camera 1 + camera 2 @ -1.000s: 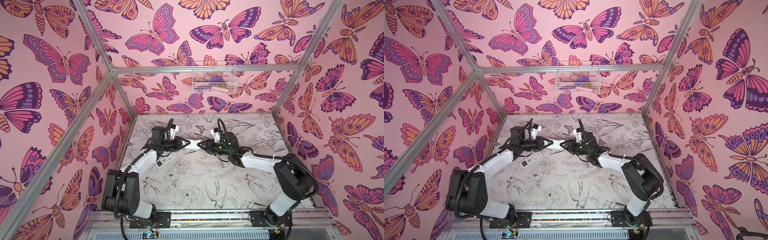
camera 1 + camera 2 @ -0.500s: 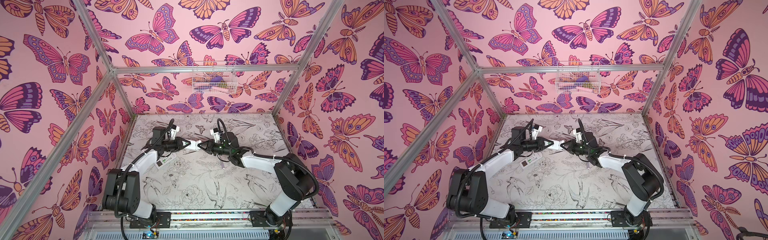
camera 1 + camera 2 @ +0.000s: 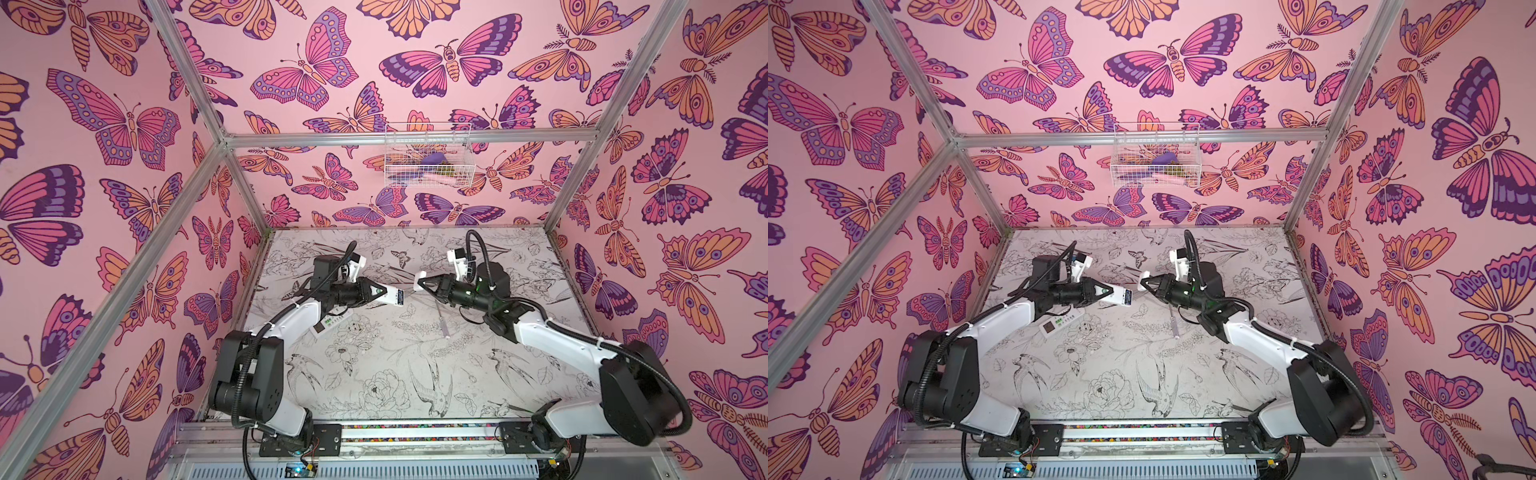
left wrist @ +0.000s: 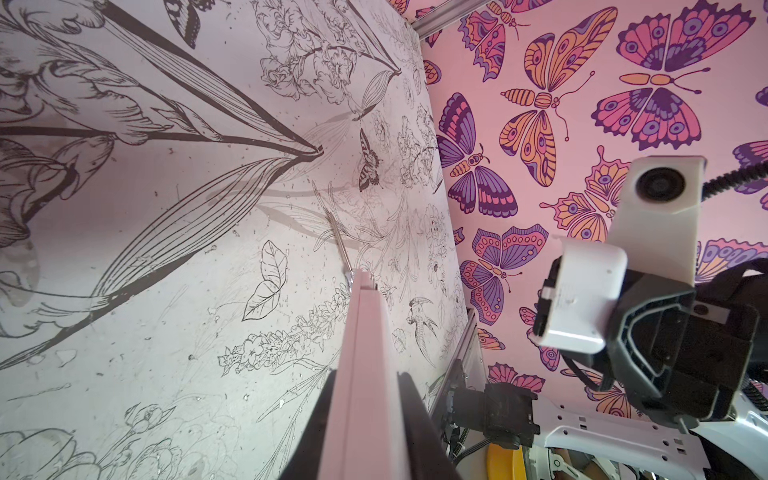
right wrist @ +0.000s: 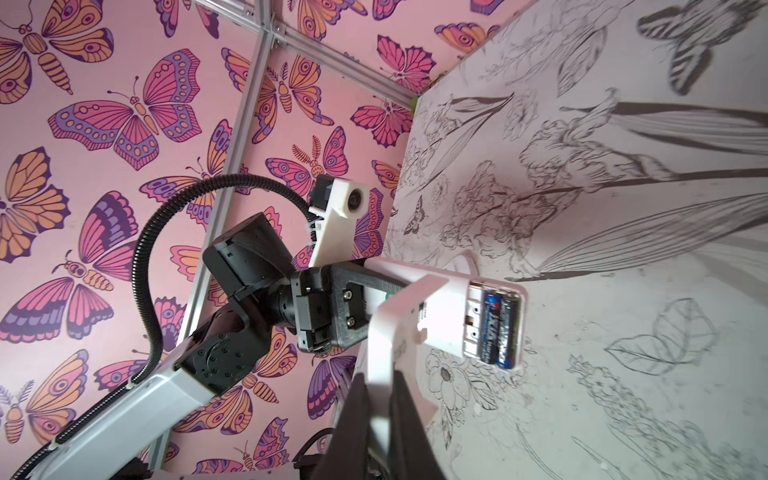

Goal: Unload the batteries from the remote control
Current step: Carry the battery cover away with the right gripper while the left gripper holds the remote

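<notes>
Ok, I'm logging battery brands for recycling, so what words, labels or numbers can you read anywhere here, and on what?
Two black batteries in the held remote: white and blue lettering, too blurred to read.
Held remote's back: small dark print, too small to read.
Remote on the table: green buttons, labels too small to read.
So nothing here can be quoted.

Batteries (image 5: 498,328) inside remote (image 5: 440,320), above table (image 5: 623,257)

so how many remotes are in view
2. One remote is clamped in the left claw, its battery bay open; the second remote lies on the table, partly under that arm. No others show.
</notes>
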Tool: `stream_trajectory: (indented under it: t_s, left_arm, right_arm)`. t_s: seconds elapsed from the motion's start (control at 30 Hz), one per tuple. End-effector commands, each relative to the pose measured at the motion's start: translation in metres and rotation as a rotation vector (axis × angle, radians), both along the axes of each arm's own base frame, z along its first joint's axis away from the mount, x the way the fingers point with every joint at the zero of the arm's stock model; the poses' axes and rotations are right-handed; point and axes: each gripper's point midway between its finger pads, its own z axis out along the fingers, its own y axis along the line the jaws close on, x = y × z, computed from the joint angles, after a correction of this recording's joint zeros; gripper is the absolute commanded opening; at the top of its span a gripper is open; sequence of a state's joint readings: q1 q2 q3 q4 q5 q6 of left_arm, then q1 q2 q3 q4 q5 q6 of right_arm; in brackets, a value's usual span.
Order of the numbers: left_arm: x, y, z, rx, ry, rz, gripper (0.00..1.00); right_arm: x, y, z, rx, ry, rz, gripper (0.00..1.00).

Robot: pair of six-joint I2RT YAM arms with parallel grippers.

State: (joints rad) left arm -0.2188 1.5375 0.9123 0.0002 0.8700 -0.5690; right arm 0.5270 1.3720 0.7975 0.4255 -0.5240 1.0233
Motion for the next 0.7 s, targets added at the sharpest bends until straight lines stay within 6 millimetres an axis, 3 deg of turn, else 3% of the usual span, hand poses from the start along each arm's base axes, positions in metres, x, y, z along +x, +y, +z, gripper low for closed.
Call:
stream_trajectory:
  t_s: [0.0, 0.3, 0.67]
  left_arm:
    - [-0.003, -0.007, -0.007, -0.011, 0.024, -0.010, 0.00]
    - [-0.008, -0.030, -0.027, -0.031, 0.126, -0.031, 0.00]
    - [-0.006, -0.031, -0.071, -0.011, 0.285, 0.022, 0.00]
  right_arm:
    - [-0.004, -0.024, -0.015, -0.104, 0.010, -0.036, 0.11]
    - [-0.021, -0.087, -0.064, -0.436, 0.118, -0.130, 0.11]
    - [-0.040, -0.165, -0.114, -0.823, 0.261, -0.186, 0.11]
